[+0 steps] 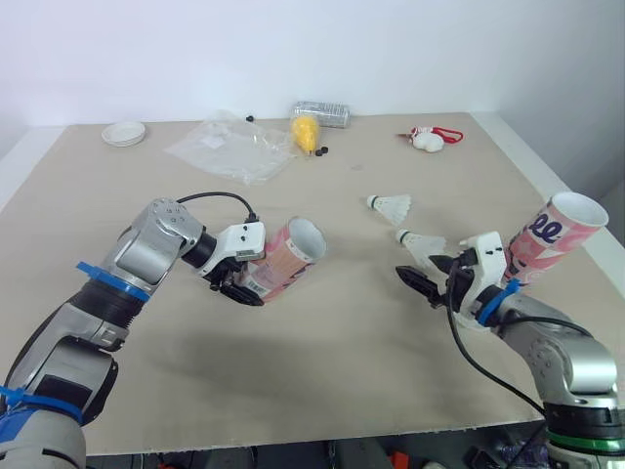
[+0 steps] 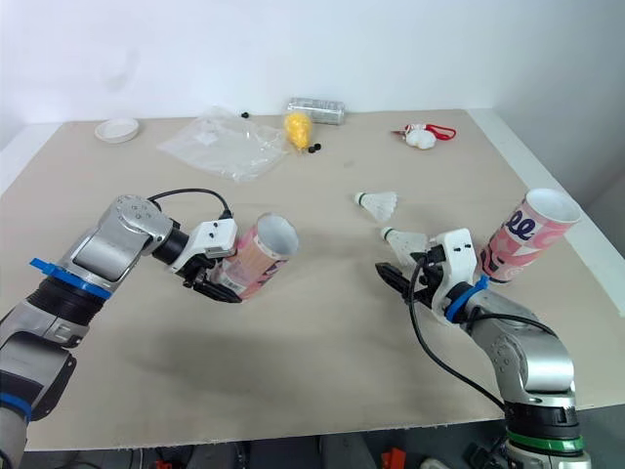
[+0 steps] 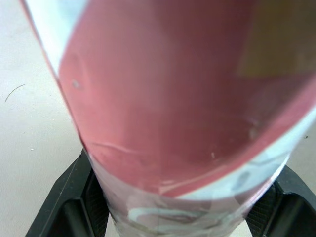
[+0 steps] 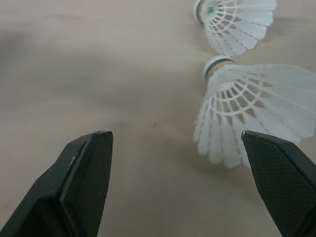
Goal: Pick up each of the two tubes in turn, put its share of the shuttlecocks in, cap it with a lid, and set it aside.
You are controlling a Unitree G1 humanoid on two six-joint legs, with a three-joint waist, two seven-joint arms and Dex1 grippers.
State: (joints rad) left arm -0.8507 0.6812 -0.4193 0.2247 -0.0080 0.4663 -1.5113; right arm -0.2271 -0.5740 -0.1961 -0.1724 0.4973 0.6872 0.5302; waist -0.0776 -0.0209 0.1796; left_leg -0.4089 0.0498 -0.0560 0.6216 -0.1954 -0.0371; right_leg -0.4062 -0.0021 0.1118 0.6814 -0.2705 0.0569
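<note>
No print on the held tube (image 1: 285, 258) can be read; on the other tube (image 1: 549, 237), large letters can.

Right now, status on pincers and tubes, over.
Left pincer shut on pink tube, uncapped. Right pincer open, beside nearest shuttlecock. Second tube just right of it.

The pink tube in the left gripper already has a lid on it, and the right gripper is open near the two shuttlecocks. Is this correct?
Not quite. The pink tube in the left gripper has no lid: the left eye view shows its mouth open. The right gripper is indeed open near the two shuttlecocks.
</note>
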